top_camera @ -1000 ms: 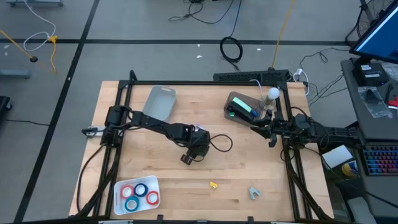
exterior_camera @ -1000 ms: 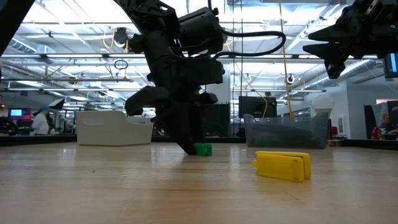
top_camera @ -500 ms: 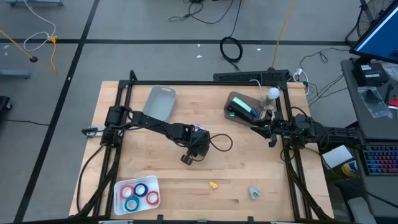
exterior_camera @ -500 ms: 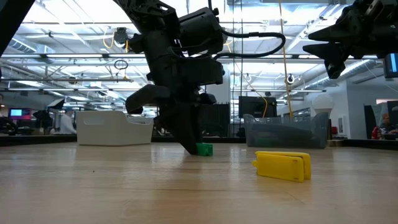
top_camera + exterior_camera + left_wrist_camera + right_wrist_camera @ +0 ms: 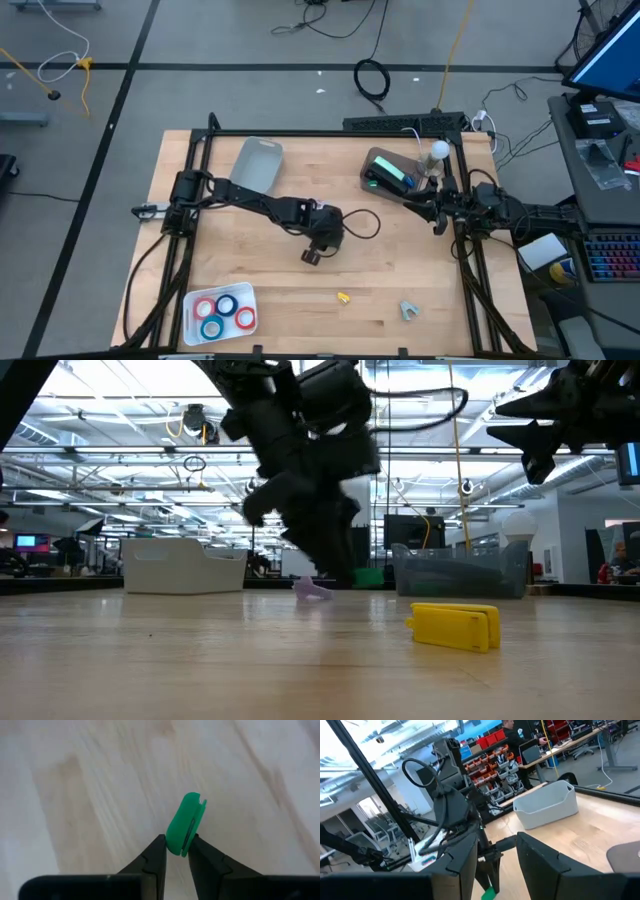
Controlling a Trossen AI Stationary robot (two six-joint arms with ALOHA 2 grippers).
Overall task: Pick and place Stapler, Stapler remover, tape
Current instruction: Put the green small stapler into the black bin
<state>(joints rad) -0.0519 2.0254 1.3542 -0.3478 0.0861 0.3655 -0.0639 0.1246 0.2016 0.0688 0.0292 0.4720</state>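
1. We find the left gripper (image 5: pixel 312 256) over the middle of the wooden table (image 5: pixel 250 270), raised clear of the surface in the low view.
2. We see its jaws closed on a small green stapler (image 5: pixel 185 824), pinched at one end between the two dark fingers (image 5: pixel 156 857). The same green piece shows at the gripper tip in the low view (image 5: pixel 368 576).
3. We locate the right gripper (image 5: pixel 437 213) at the right edge of the table, held high beside the clear bin (image 5: pixel 392 172). Its jaws stand apart with nothing between them.
4. We note the four rolls of tape (image 5: pixel 224 310), two red and two blue, lying in a white tray (image 5: pixel 190 322) at the near left corner of the table.
5. We note a yellow stapler (image 5: pixel 455 627) lying flat on the table near its front edge, well apart from both grippers.
6. We note a small grey staple remover (image 5: pixel 408 311) near the front right corner.
7. We see a grey bin standing at the back of the table.
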